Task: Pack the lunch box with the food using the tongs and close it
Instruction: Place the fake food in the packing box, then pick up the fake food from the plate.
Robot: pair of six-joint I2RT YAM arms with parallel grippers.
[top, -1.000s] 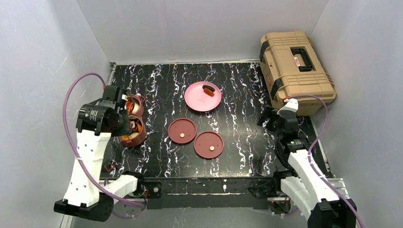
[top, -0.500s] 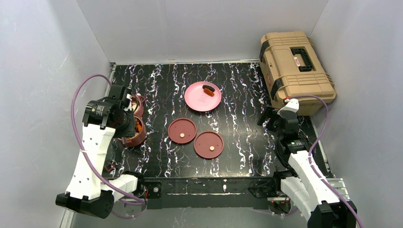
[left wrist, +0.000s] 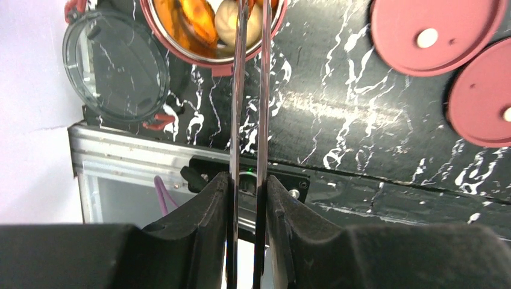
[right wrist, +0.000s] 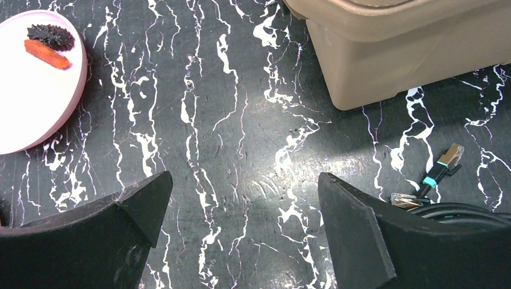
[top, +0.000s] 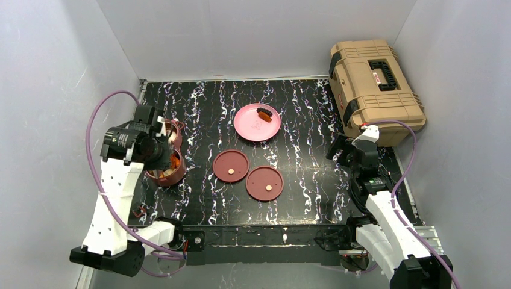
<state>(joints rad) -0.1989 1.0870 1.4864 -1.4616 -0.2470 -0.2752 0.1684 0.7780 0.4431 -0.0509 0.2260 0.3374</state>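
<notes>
From above, the left gripper hangs over the near bowl; a low swing away could tip it. The left wrist view shows jaws pinched narrow on the tongs, tips among the bowl's food. In the right wrist view the right gripper, wide open and empty, faces bare table, the pink plate bearing two pieces off at the upper left.

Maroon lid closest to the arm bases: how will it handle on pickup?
The lid lies flat on the table with a thin rim, so getting under its edge is probably hard. It looks stiff and light; pushed, it would likely slide, not roll.
</notes>
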